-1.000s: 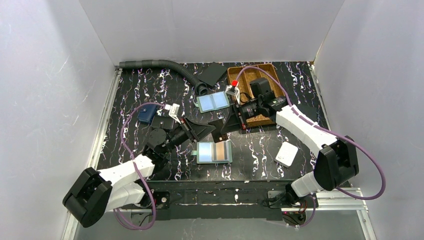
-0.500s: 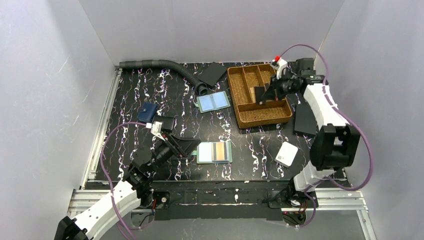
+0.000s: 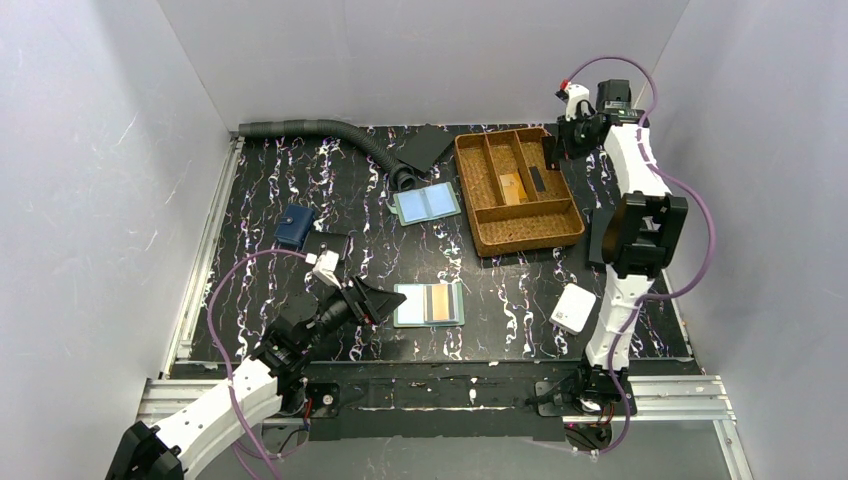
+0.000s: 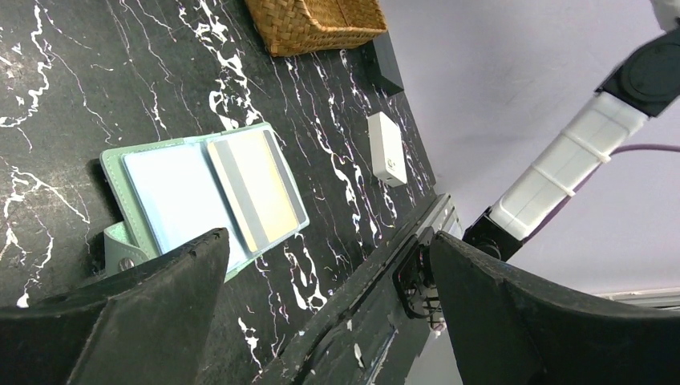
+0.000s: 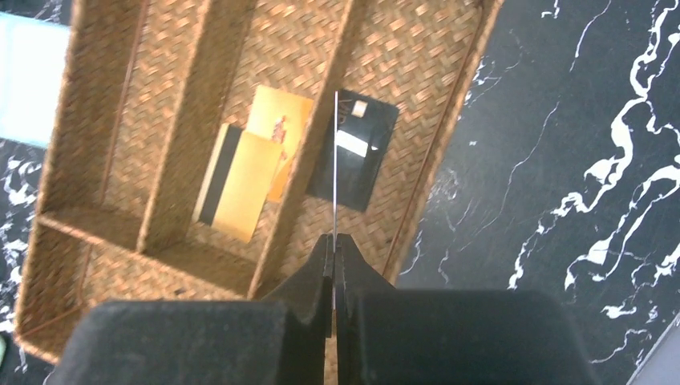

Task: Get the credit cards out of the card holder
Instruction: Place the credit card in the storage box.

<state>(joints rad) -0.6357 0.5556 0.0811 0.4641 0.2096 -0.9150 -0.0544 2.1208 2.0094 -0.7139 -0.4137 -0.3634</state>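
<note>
Card (image 5: 333, 160) edge-on in tight right end effector (image 5: 333, 249), farther back than before; left end effector (image 4: 329, 241) agape.

card holder (image 3: 430, 304) lies open flat; credit cards (image 5: 248, 188) lie in basket (image 3: 525, 238).
</note>
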